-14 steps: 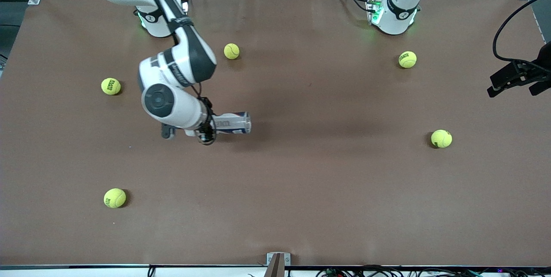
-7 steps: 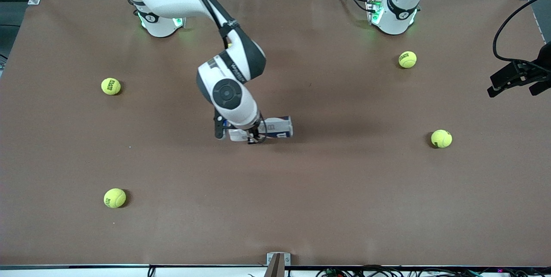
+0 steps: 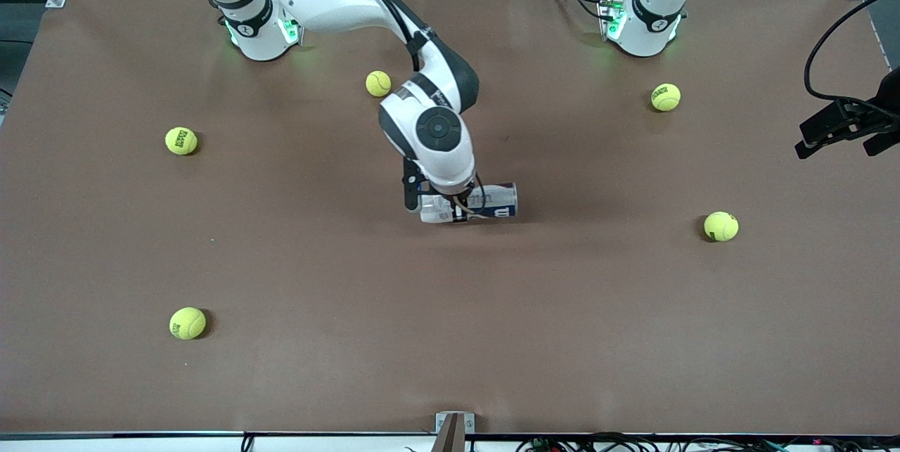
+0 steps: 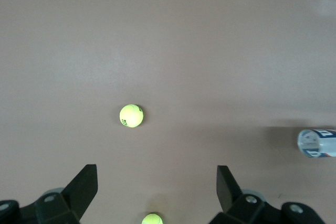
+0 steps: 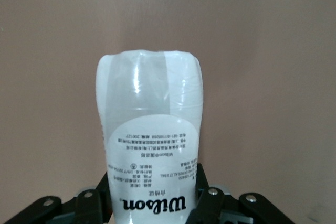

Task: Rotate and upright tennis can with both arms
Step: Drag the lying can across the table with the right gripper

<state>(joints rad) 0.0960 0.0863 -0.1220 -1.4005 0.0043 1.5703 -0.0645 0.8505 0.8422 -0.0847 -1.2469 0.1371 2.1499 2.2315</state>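
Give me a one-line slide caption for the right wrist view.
Right gripper shut on the tennis can, held lying sideways above the brown table.

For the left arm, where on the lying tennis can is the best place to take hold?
Probably the free end of the tennis can, coming from the left arm's end of the table. It lies on its side, the right gripper is shut on its other end, and the left gripper hangs open, waiting.
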